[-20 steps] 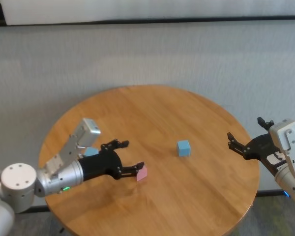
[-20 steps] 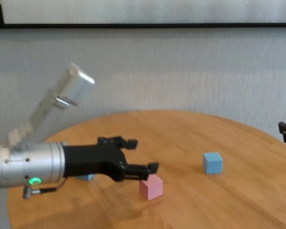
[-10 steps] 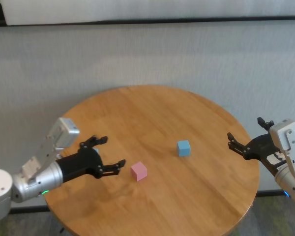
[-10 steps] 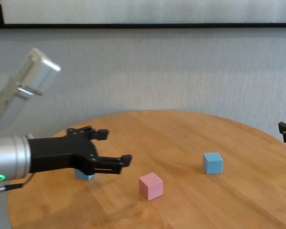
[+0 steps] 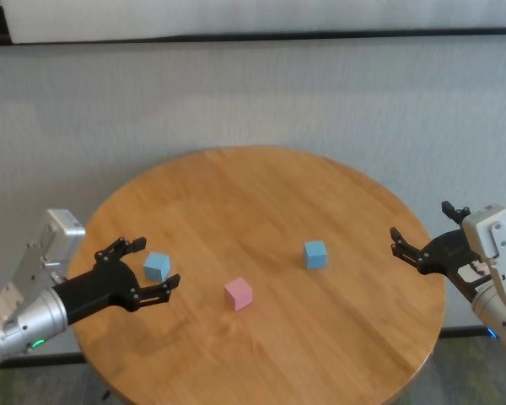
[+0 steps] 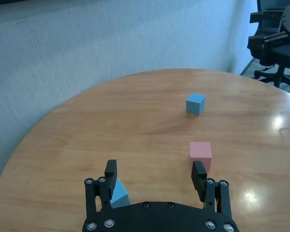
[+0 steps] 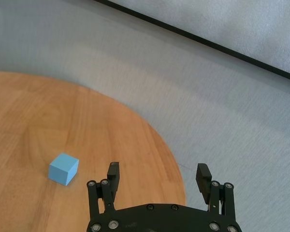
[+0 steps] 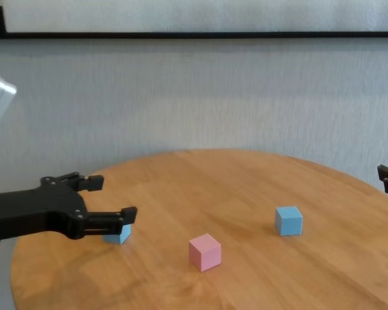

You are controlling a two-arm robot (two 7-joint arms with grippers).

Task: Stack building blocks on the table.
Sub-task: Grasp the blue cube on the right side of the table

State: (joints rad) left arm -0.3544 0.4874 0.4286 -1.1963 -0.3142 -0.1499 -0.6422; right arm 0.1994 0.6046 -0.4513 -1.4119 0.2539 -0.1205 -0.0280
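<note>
Table point(image 5: 261, 194): round wood top; all 3 blocks are laid singly on it, none stacked yet.
Pink block point(image 5: 238, 294): set near the middle-front of the top, free on all sides, no gripper on it. Prob. meant as stack base or next pick, since room is left around it for fingers from either side.
Blue block L point(image 5: 157, 266): seated on the table's left part, just beside the L gripper, untouched as far as can be seen. In the wrist view it point(image 6: 118, 195) is seen next to one finger, between the pair.
Blue block R point(image 5: 315, 254): placed right of centre, well apart from the pink one; nearer the R arm's side, so prob. left for that arm.
L gripper point(image 5: 146, 270): held low over the left rim, fingers point(image 6: 110, 173) spread wide, nothing held. Jaws are pointed inward across the table, w/ the blue block at their mouth – judged a stance for a grasp there or a pull-back; which one can't be told.
R gripper point(image 5: 407, 247): parked off the right rim, fingers apart, empty; kept clear so the L arm's work isn't crowded.
Progress: early; no block is on another.
Risk: block L may be nudged by the near finger if jaws aren't centred first.
</note>
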